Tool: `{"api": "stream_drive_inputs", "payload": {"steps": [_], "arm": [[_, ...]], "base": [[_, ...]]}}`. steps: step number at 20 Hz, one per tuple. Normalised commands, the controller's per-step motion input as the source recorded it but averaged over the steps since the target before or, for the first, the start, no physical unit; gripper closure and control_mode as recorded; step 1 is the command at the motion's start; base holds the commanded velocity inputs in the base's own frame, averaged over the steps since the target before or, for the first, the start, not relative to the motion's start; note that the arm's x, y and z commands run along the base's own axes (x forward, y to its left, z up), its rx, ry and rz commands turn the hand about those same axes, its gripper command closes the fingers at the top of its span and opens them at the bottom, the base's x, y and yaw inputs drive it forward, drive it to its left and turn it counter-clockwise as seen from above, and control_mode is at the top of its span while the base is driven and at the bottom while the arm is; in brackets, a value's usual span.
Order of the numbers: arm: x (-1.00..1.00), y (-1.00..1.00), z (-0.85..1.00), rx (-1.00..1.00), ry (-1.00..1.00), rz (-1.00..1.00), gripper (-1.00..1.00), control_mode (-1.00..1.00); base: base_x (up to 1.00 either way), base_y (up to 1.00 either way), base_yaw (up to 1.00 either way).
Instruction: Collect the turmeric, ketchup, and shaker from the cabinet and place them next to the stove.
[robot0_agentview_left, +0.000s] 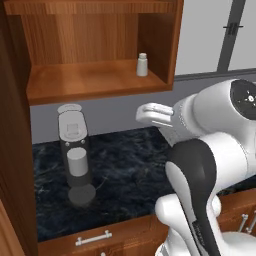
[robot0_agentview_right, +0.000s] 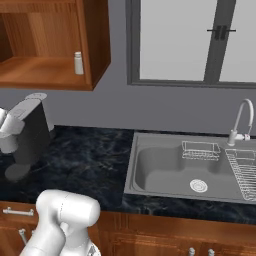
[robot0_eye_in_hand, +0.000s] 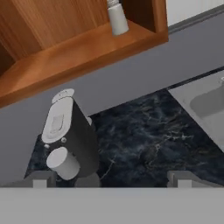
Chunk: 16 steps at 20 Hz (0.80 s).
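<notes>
The reddish-brown wall cabinet (robot0_agentview_left: 100, 82) stands open, its shelf (robot0_eye_in_hand: 65, 61) bare except for a whitish tapered shaker (robot0_agentview_left: 142, 65) at the right end, also seen as the shaker (robot0_agentview_right: 78, 63) and shaker (robot0_eye_in_hand: 117, 18). My gripper (robot0_eye_in_hand: 111, 180) hangs open over the dark counter, below and in front of the shelf, with its fingertips (robot0_eye_in_hand: 41, 178) wide apart and nothing between them. The white hand (robot0_agentview_left: 155, 114) sits well below the shaker. The ketchup and the stove are out of view.
A grey coffee machine (robot0_agentview_left: 75, 150) with a cup stands on the black marble counter (robot0_agentview_left: 130, 170) under the cabinet. To the right are a steel sink (robot0_agentview_right: 150, 170), a faucet (robot0_agentview_right: 242, 120) and a dish rack (robot0_agentview_right: 245, 172). The cabinet door (robot0_agentview_left: 12, 150) juts out at left.
</notes>
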Motion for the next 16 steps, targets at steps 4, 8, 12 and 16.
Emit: {"api": "stream_drive_inputs", "payload": {"steps": [4,8,12,16], "arm": [[0.28,0.0,0.17,0.0,-0.22,-0.23,-1.0,-1.0],[0.24,-0.03,0.08,-0.02,-0.33,-0.13,-1.0,-1.0],[0.23,-0.07,0.2,-0.07,-0.3,-0.05,-1.0,-1.0],[0.18,-0.13,0.44,-0.1,-0.22,0.0,-1.0,-1.0]], "base": [[0.0,0.0,0.0],[0.0,0.0,0.0],[0.0,0.0,0.0],[0.0,0.0,0.0]]}}
